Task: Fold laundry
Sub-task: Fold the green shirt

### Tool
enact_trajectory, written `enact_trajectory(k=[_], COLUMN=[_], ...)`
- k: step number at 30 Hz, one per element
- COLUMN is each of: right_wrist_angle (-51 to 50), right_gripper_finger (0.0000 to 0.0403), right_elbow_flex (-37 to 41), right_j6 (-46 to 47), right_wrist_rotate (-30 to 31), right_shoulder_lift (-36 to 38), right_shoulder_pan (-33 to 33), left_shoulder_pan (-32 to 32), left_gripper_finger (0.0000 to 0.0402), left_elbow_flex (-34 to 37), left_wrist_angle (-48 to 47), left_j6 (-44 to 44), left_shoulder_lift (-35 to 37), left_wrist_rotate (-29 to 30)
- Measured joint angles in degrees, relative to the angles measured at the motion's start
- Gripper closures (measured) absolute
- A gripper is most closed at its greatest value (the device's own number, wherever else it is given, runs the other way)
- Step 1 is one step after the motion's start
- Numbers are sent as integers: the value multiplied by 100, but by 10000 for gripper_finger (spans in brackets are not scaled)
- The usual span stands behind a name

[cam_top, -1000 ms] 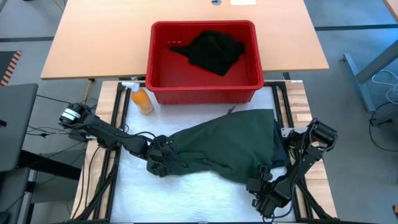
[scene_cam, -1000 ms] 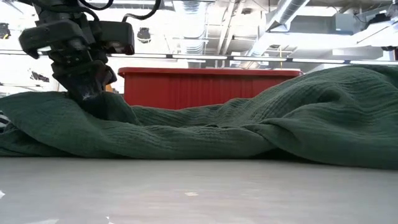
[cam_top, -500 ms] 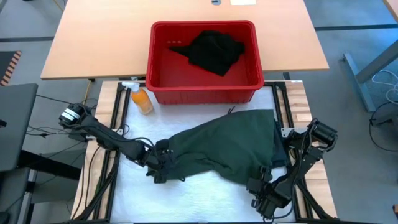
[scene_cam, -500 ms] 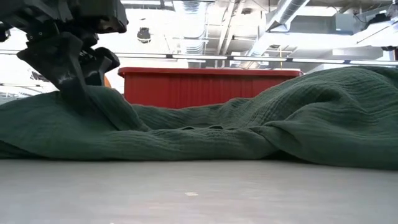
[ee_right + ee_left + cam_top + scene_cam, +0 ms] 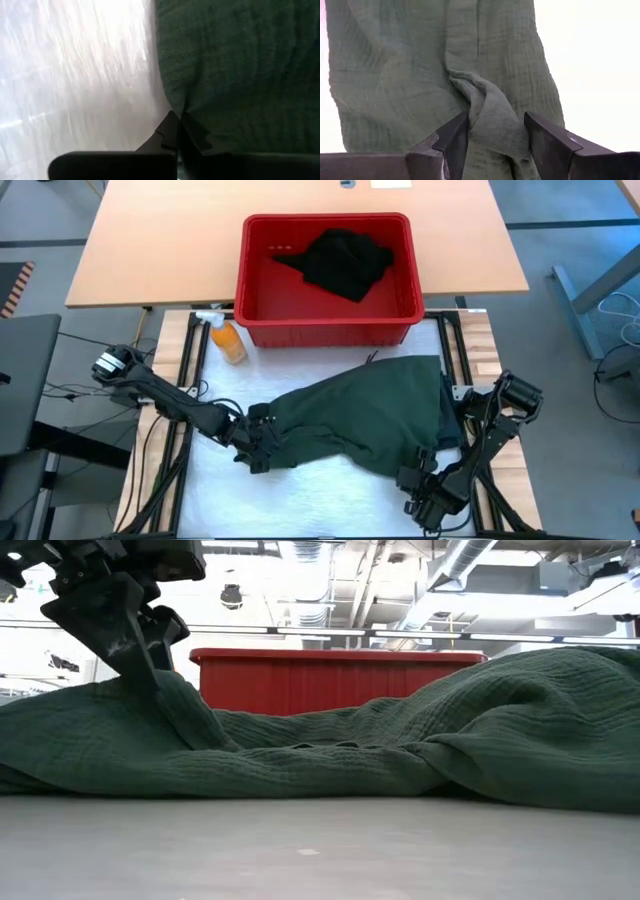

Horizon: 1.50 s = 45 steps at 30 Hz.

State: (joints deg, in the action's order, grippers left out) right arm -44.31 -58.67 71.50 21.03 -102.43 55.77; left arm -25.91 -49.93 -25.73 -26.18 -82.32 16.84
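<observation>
The left arm is stretched low from the table's left edge toward its middle, and the left gripper (image 5: 262, 452) is set at the left end of the green garment (image 5: 365, 415). Its fingers (image 5: 454, 142) are spread apart, with a raised ridge of the green cloth lying between them but not pinched. In the low view that gripper (image 5: 135, 645) is seen tilted, its tip against the top of the cloth fold. The right arm is bent along the table's right side, and the right gripper (image 5: 425, 480) is placed at the near right corner of the garment, its fingers pressed together on the cloth's edge (image 5: 186, 107). The green garment is spread in a rumpled heap across the white table cover (image 5: 215, 500), between the two grippers. Beyond it, on the far side, a red basket (image 5: 250, 300) is stood, with a black garment (image 5: 340, 262) lying inside. An orange bottle (image 5: 227, 340) stands just left of the basket.
</observation>
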Motion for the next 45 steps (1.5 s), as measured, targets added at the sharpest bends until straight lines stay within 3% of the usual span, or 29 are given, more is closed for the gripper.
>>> enact_trajectory(k=[9, 12, 17, 23, 32, 35, 39, 45], right_wrist_angle=[240, 236, 218, -21, 20, -40, -127, -84], right_gripper_finger=[381, 382, 383, 384, 384, 384, 384, 384], right_elbow_flex=[174, 174, 177, 23, -329, -467, -687, -1348], right_j6=[4, 4, 6, 4, -296, -296, -468, -1994], right_wrist_rotate=[77, 76, 144, 97, -189, -182, -36, 311], right_shoulder_lift=[15, 13, 12, 357, 2142, 2696, 3418, 4238], right_shoulder_pan=[4, 2, -5, -46, 211, 232, 86, -811], left_shoulder_pan=[0, 0, 0, -13, -216, -266, -356, -376], left_gripper_finger=[238, 281, 386, 398, 400, 401, 401, 401], left_elbow_flex=[-2, -2, -2, -97, -823, -1066, -1415, -1859], left_wrist_angle=[138, 125, 74, 57, 433, 471, 477, 330], left_j6=[-285, -352, -386, -465, -14, 97, 491, 1161], left_shoulder_lift=[-13, -13, -13, 72, 1310, 1924, 2689, 3456], left_wrist_rotate=[36, 42, -235, -845, -1824, -1615, -846, 224])
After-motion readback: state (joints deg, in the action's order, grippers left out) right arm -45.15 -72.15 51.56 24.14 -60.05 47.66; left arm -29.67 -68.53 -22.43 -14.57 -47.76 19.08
